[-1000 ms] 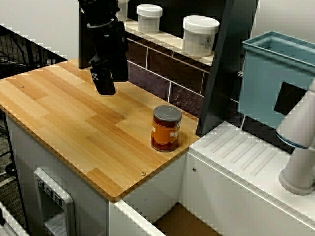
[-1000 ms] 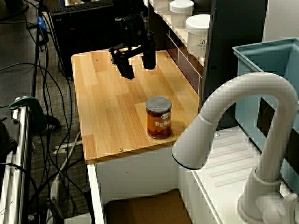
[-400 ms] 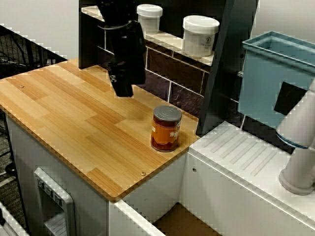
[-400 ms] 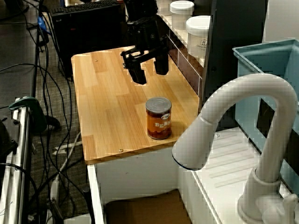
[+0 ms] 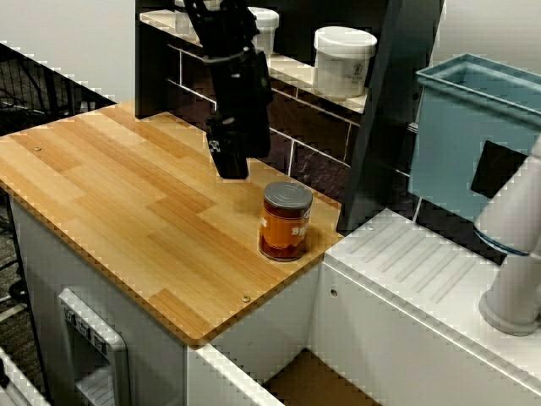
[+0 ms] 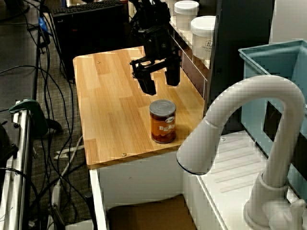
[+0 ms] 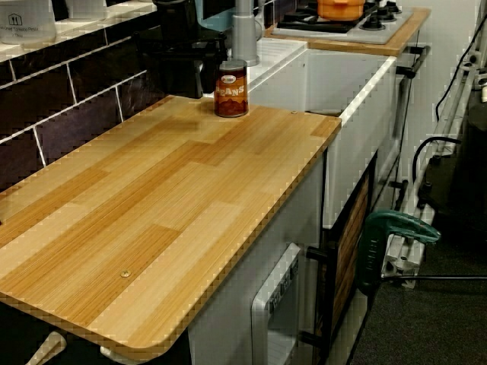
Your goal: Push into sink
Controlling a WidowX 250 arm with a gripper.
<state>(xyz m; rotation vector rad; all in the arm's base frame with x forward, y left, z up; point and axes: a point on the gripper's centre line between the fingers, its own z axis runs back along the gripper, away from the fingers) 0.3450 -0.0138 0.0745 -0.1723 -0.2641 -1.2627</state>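
Note:
An orange-labelled can [image 5: 285, 222] [image 6: 163, 121] [image 7: 230, 89] stands upright near the wooden counter's corner closest to the sink. The sink [image 5: 319, 382] [image 6: 144, 215] is the recessed basin with white walls and a brownish floor just past the counter's edge. My black gripper [image 5: 230, 165] [image 6: 160, 84] hangs over the counter just behind and to the left of the can, not touching it. Its two fingers [image 6: 147, 87] are spread apart with nothing between them.
The wooden counter [image 5: 127, 194] carries only the can. White jars [image 5: 344, 61] sit on a tiled ledge behind it. A ribbed white drainboard [image 5: 423, 262], a light blue bin [image 5: 473, 135] and a white faucet [image 6: 249, 124] lie beyond the sink.
The gripper has travelled right along the back of the counter and come closer to the can. The can has not moved.

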